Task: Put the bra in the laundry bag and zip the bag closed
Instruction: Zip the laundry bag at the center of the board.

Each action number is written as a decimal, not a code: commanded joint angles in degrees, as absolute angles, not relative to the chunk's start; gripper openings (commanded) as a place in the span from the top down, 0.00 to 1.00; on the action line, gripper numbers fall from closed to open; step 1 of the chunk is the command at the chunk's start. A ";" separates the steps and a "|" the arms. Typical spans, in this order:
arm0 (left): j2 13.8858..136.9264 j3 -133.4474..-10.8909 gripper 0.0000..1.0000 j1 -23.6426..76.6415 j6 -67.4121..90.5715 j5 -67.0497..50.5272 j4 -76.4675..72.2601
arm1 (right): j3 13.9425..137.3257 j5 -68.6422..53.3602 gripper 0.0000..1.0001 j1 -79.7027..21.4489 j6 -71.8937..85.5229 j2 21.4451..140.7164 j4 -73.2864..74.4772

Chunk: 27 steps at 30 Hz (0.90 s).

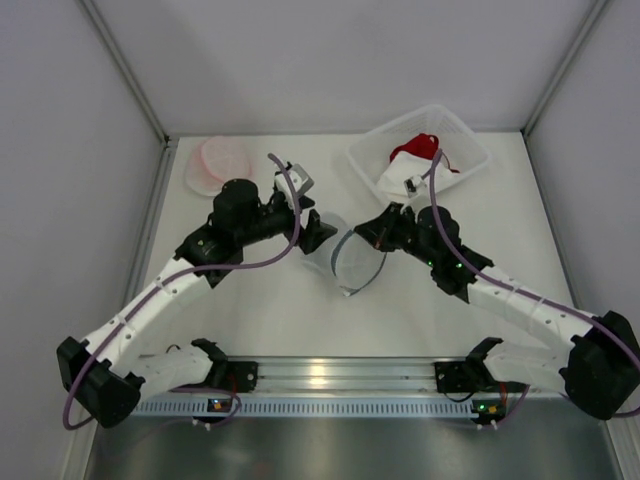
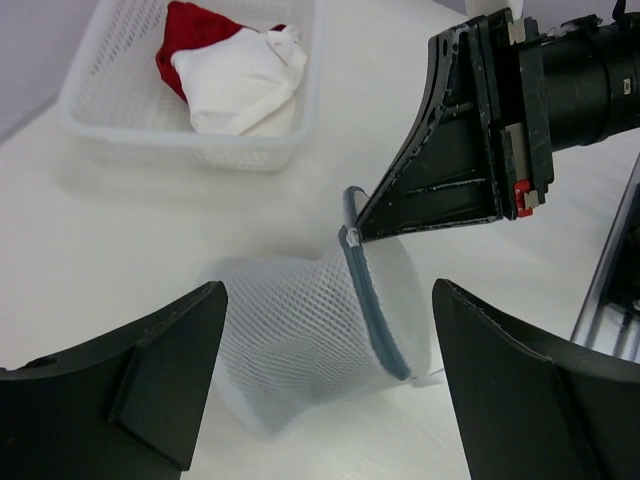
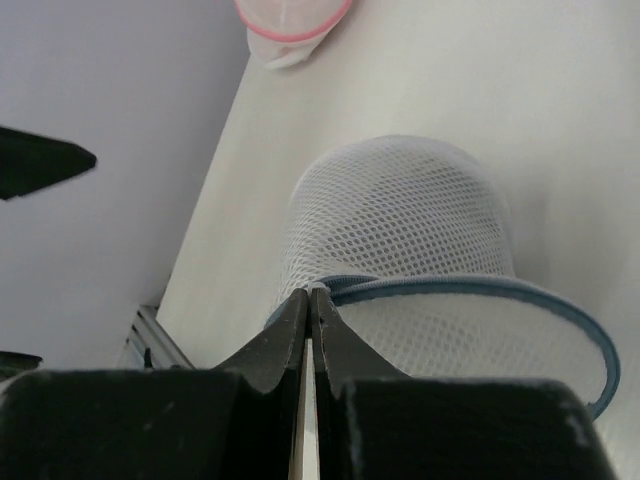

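Observation:
The white mesh laundry bag (image 1: 345, 265) with a blue zipper rim (image 3: 480, 288) lies on its side mid-table, mouth open. My right gripper (image 1: 362, 230) is shut on the zipper edge at the rim's top; the right wrist view shows its closed tips (image 3: 310, 292) and the left wrist view its black fingers (image 2: 352, 236). My left gripper (image 1: 322, 236) is open and empty, hovering just left of the bag, its fingers straddling the bag (image 2: 300, 330) with a gap on both sides. The pale pink mesh bag lies at the far left, apart from both grippers.
A white plastic basket (image 1: 470, 140) holding red and white cloth (image 1: 415, 150) stands at the far right, behind the right arm. It shows in the left wrist view (image 2: 130, 140). Grey walls close the table on three sides.

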<state>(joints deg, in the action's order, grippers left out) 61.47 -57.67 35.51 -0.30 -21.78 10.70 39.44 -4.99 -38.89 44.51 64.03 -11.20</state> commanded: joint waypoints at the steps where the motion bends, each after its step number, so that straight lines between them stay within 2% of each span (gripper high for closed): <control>1: 64.24 -62.31 0.11 35.42 -10.96 -24.25 12.48 | 43.15 -6.15 1.00 -38.94 36.84 62.93 -9.41; 7: 73.72 -65.56 0.13 35.51 -8.72 -33.91 12.57 | 43.16 -5.36 1.00 -38.85 37.17 61.52 -5.81; 10: 76.46 -66.27 0.16 36.73 -5.55 -34.11 12.66 | 42.54 -4.49 1.00 -38.76 39.19 61.52 -5.27; 15: 76.73 -66.44 0.17 43.76 -4.84 -22.69 16.59 | 42.19 -2.47 1.00 -38.85 42.80 61.44 -3.43; 21: 73.66 -66.53 0.17 45.35 2.63 -14.60 18.72 | 43.06 2.02 1.00 -38.76 43.42 60.29 -0.18; 23: 73.65 -66.80 0.18 46.22 6.05 -7.87 18.81 | 43.24 2.11 1.00 -38.85 44.21 60.29 -0.18; 27: 76.45 -68.20 0.23 47.90 11.77 -0.62 18.81 | 42.98 1.93 1.00 -38.85 46.58 60.38 -0.18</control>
<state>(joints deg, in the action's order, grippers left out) 75.83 -65.21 46.41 5.48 -8.71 18.79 40.60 0.47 -38.85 44.42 61.84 0.12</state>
